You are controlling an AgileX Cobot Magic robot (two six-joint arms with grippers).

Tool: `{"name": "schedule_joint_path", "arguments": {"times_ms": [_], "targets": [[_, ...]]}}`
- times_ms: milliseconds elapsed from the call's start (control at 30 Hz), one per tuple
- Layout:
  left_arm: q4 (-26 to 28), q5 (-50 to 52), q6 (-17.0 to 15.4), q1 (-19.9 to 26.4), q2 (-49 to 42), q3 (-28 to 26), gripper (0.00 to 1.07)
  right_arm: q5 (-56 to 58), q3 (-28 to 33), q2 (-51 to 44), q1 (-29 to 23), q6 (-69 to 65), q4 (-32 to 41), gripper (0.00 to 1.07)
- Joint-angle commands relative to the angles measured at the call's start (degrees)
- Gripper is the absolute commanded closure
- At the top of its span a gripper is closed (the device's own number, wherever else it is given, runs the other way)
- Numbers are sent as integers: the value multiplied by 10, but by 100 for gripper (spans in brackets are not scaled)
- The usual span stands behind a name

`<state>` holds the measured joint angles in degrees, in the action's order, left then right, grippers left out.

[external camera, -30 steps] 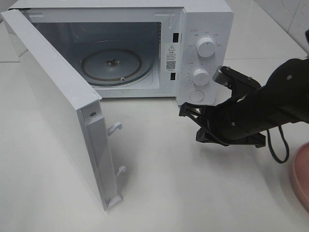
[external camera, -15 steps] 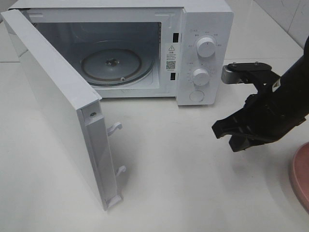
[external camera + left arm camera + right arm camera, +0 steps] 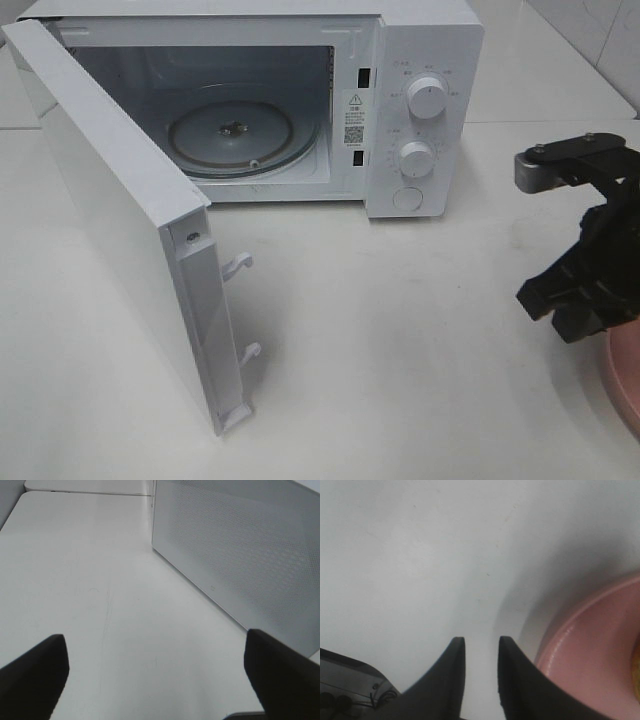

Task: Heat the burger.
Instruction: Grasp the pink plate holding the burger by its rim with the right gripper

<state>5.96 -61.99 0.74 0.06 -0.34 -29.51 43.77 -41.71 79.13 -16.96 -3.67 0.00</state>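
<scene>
Boxy white microwave [image 3: 425, 50], upper frame, shows a round glass turntable [image 3: 230, 135]. Glossy pink plate [image 3: 625, 385] at right edge. Right gripper [image 3: 481, 641] narrow, empty; left gripper [image 3: 155, 639] wide, empty.

The high camera looked down on the open microwave [image 3: 440, 40] and counter [image 3: 400, 350]. The left wrist camera faced the microwave's dotted panel from low and nearby. The right wrist camera hung close over the counter and pink plate [image 3: 590, 645], both also in the high view.

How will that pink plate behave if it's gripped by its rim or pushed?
The pink plate looks glossy, so its rim may slip in the right gripper. It seems rigid. Lying low on the smooth table, it would probably slide, not tip.
</scene>
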Motion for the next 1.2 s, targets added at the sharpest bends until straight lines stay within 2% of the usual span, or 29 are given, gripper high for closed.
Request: {"name": "schedule_joint_path", "arguments": {"times_ms": [33, 67, 100, 133, 167, 200, 233, 267, 333, 600, 1200], "targets": [[3, 7, -1, 2, -8, -1, 20, 2, 27, -12, 28, -7, -13, 63], [3, 7, -1, 2, -8, -1, 20, -13, 38, -18, 38, -6, -18, 49], [3, 7, -1, 2, -8, -1, 20, -13, 38, -18, 38, -6, -18, 49], [3, 7, -1, 2, -8, -1, 20, -22, 45, -21, 48, -8, -25, 34], [3, 7, -1, 2, -8, -1, 20, -25, 48, -21, 52, -12, -32, 27], [3, 7, -1, 2, -8, -1, 20, -25, 48, -21, 52, -12, -32, 27], [3, 7, -1, 2, -8, -1, 20, -31, 56, -20, 60, -22, -42, 15], [3, 7, -1, 2, -8, -1, 20, -31, 56, -20, 60, -22, -42, 15], [3, 7, -1, 2, -8, -1, 20, -46, 69, -20, 68, -32, -46, 7], [3, 7, -1, 2, -8, -1, 20, -76, 76, 17, 76, -68, -78, 9], [3, 7, -1, 2, -8, -1, 20, -150, 74, 140, 100, -95, -78, 14]]}}
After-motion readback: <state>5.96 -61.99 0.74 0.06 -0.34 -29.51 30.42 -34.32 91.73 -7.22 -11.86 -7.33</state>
